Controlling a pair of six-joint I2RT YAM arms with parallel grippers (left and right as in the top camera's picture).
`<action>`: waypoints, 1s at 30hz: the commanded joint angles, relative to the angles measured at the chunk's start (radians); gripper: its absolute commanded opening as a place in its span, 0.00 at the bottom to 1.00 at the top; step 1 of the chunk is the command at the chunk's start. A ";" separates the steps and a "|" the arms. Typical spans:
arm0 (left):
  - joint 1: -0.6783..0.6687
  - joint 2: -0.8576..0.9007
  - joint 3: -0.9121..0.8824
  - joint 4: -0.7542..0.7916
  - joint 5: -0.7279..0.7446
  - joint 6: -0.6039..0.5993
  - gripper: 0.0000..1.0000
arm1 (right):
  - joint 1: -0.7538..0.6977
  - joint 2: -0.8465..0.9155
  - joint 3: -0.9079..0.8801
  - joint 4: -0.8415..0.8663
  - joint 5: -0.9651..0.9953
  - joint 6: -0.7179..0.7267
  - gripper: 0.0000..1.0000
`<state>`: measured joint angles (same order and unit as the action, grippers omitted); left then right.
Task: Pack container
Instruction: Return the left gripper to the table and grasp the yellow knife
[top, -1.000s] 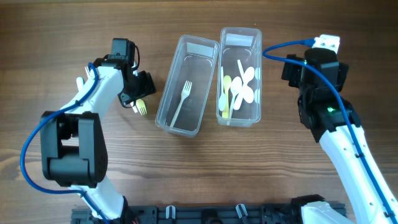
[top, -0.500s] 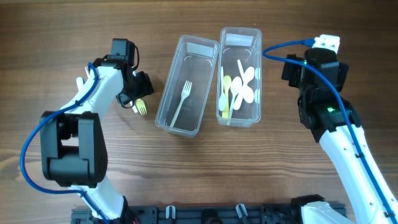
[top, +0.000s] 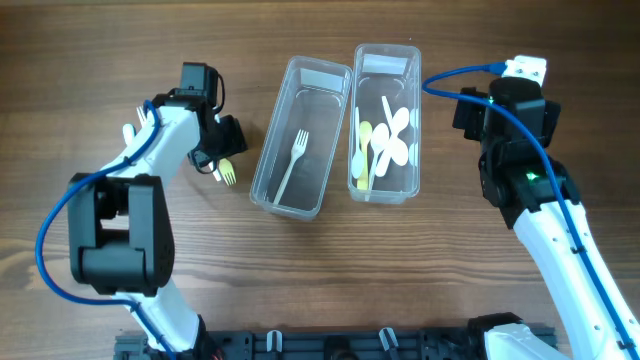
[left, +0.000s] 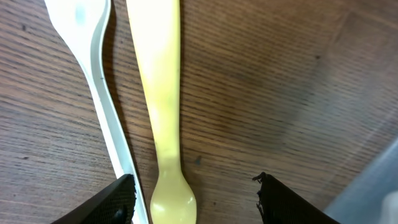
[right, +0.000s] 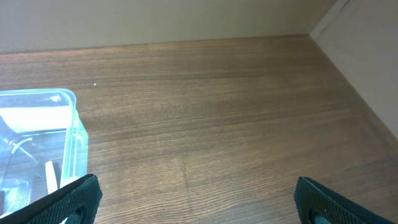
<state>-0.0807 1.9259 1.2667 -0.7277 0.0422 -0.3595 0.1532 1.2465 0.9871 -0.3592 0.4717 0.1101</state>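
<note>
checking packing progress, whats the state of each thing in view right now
left box: open, one fork inside
white fork: lying flat in left box
right box: open, holds spoons
spoons: piled in right box
yellow fork: on table, not gripped
white utensil: on table beside yellow fork
left gripper: open, straddling yellow fork's handle
right gripper: open, empty

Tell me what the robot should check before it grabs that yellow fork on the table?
1. Left end effector open: ok.
2. Yellow fork handle lined up between its fingers: ok.
3. White utensil clear of the grip: not ok, it runs right by one finger.
4. Room in the fork container: ok, only one white fork inside.
5. Right end effector out of the way: ok, parked off to the side.
</note>
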 joint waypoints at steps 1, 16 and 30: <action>0.000 0.050 -0.006 0.003 -0.014 0.016 0.65 | 0.000 0.006 0.013 0.002 -0.006 -0.006 1.00; 0.000 0.060 -0.006 0.014 -0.013 0.042 0.65 | 0.000 0.006 0.013 0.002 -0.006 -0.006 1.00; -0.001 0.060 -0.006 -0.037 -0.010 0.038 0.45 | 0.000 0.006 0.013 0.002 -0.006 -0.006 1.00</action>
<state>-0.0807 1.9713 1.2667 -0.7734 0.0383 -0.3286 0.1535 1.2465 0.9871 -0.3592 0.4713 0.1101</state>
